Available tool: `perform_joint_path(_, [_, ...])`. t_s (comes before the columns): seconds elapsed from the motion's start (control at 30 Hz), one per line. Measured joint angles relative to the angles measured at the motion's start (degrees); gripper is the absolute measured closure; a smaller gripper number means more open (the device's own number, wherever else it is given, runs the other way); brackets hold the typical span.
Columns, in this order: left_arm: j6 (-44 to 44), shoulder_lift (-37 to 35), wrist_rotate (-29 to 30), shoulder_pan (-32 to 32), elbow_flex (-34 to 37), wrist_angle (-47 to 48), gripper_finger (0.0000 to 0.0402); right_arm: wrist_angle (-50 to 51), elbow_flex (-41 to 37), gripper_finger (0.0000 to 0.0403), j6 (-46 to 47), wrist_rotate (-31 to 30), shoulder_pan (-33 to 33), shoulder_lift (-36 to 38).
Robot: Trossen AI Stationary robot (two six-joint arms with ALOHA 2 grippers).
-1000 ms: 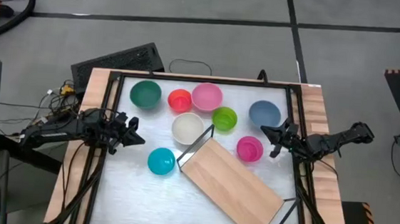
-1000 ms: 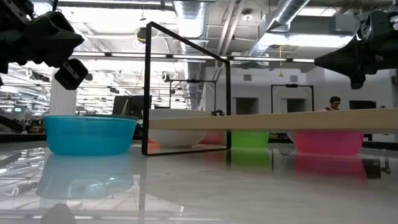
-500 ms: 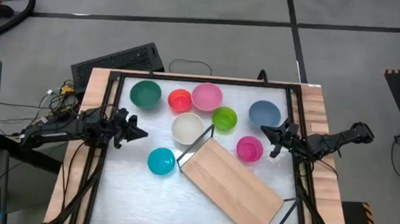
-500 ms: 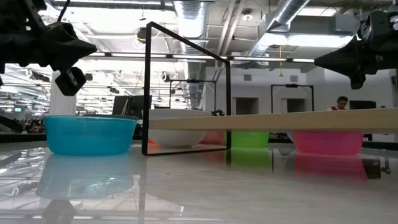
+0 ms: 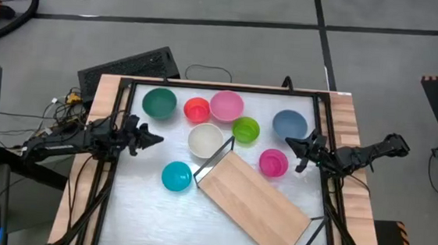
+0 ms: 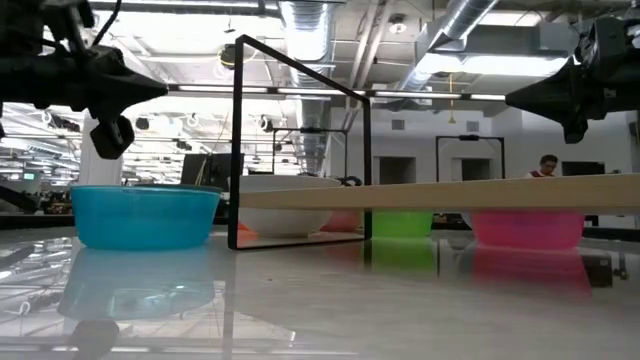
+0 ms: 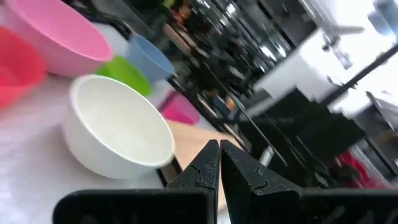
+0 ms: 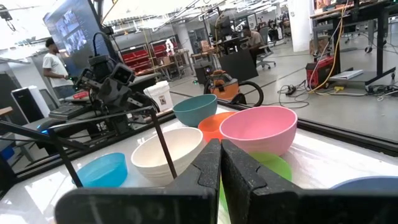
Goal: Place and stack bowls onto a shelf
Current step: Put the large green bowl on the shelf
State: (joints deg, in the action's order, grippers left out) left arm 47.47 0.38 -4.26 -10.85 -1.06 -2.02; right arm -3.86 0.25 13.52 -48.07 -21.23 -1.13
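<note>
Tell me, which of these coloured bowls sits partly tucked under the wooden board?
The magenta bowl, near the right gripper. The shelf board's upper edge runs right against it, and in the low view the board crosses above its rim. The white bowl only touches the frame.

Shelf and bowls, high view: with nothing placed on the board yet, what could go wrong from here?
1. The light-wood shelf board lies askew, its black frame corner against the white plastic bowl; lifting that bowl could snag or shift it.
2. The red, pink and lime bowls sit crowded, so a grasp may knock neighbours.
3. Both the left gripper and right gripper are shut; descending unopened would push bowls.
</note>
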Motion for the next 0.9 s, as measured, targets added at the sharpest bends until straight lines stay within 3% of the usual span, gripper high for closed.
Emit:
perform_joint_path(0.4, [14.04,-0.02,17.73,0.0,0.0,-7.03,0.0401,-1.89,0.01,0.0362,6.0,0.07,0.0,0.0])
perform_joint_path(0.67, [10.96,0.0,30.46,0.0,0.0,-16.62,0.0401,-3.76,0.62,0.0362,9.25,0.04,0.02,0.0])
perform_joint_path(0.9, [2.72,-0.02,28.75,0.0,0.0,-28.12,0.0363,-15.33,0.79,0.0362,6.84,-0.67,1.0,0.02])
